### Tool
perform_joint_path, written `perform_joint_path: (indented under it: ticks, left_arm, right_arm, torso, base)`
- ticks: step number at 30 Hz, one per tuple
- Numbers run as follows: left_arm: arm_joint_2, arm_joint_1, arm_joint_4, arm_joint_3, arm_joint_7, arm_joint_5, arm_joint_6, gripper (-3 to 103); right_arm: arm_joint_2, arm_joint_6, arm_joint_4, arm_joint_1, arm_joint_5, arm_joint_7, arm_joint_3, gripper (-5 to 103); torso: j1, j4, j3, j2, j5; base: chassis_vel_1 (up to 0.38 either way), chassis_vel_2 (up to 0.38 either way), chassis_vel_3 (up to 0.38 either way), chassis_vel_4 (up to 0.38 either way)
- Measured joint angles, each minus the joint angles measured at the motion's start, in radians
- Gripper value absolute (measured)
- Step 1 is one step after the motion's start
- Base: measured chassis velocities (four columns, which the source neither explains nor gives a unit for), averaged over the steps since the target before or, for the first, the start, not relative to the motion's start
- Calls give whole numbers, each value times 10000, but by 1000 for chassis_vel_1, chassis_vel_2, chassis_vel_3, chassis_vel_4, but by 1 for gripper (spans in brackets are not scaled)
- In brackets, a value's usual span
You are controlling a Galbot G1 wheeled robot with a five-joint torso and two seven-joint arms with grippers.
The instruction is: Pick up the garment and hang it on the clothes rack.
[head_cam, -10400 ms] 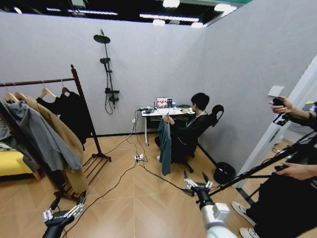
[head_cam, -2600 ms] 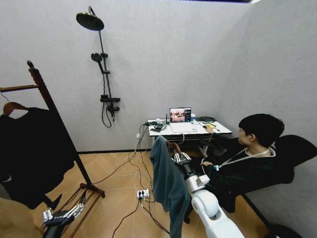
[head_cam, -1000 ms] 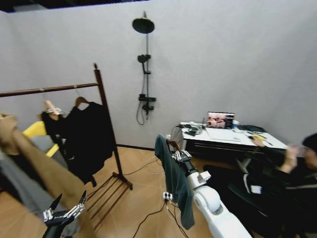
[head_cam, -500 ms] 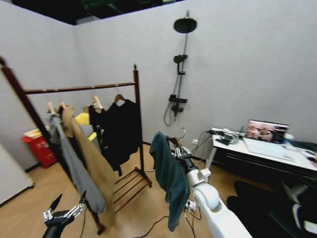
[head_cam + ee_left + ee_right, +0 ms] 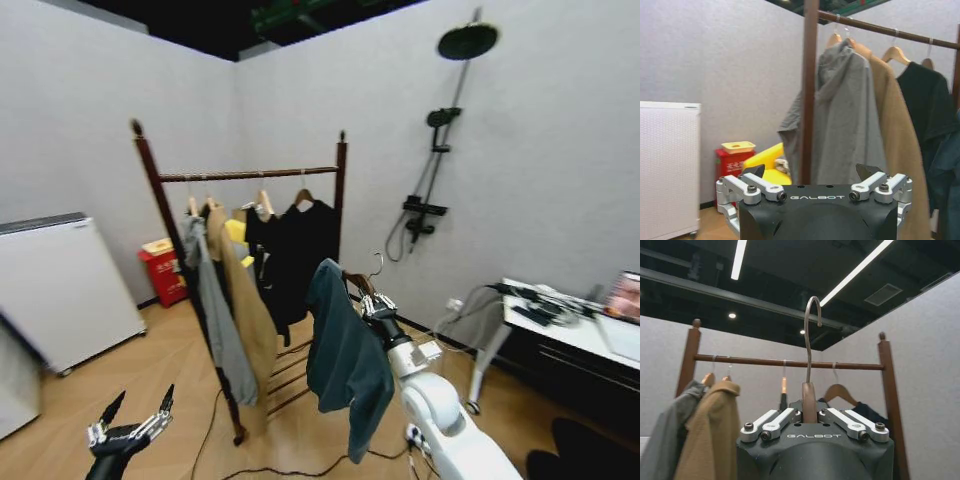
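The garment [image 5: 345,360], teal and long, hangs from a brown wooden hanger [image 5: 809,395] with a metal hook [image 5: 811,330]. My right gripper [image 5: 376,305] [image 5: 810,417] is shut on the hanger's neck and holds it upright at mid-height. The clothes rack [image 5: 250,174] stands just beyond and to the left, dark wood with two posts and a top bar [image 5: 790,362]. The hook sits above the bar in the right wrist view. My left gripper [image 5: 130,428] [image 5: 815,186] hangs low at the left, open and holding nothing.
A grey hooded coat [image 5: 215,320], a tan coat [image 5: 250,320] and a black garment [image 5: 300,255] hang on the rack. A white cabinet [image 5: 60,290] and a red bin [image 5: 162,270] stand at left. A wall shower [image 5: 440,150] and a desk [image 5: 570,320] are at right. Cables lie on the floor.
The whole view has swung left, so the rack now sits nearer and more central and the desk has slid to the right edge. My right gripper still holds the hanger and garment.
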Motion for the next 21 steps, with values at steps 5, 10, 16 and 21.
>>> perform_joint_path:
  ticks: [5, 10, 16, 21]
  left_arm:
    - [0, 0, 0, 0, 0, 0, 0, 100]
    - [0, 0, 0, 0, 0, 0, 0, 100]
    - [0, 1, 0, 0, -1, 0, 0, 100]
    - [0, 0, 0, 0, -1, 0, 0, 100]
  right_arm:
    - [-58, -48, 346, -209, -14, 1, 46, 10]
    - [-112, -340, 691, -376, -339, 35, 126, 10]
    - [-110, -372, 672, -232, -487, 164, 86, 10]
    - [3, -418, 686, -205, -525, 191, -46, 10]
  torso:
    - [0, 1, 0, 0, -1]
    - [1, 1, 0, -1, 0]
    - [1, 8, 1, -1, 0]
    - [1, 0, 1, -1, -2]
  base:
    - [124, 132, 121, 126]
    - [128, 111, 117, 110]
    - [114, 117, 106, 100]
    - [24, 29, 22, 17]
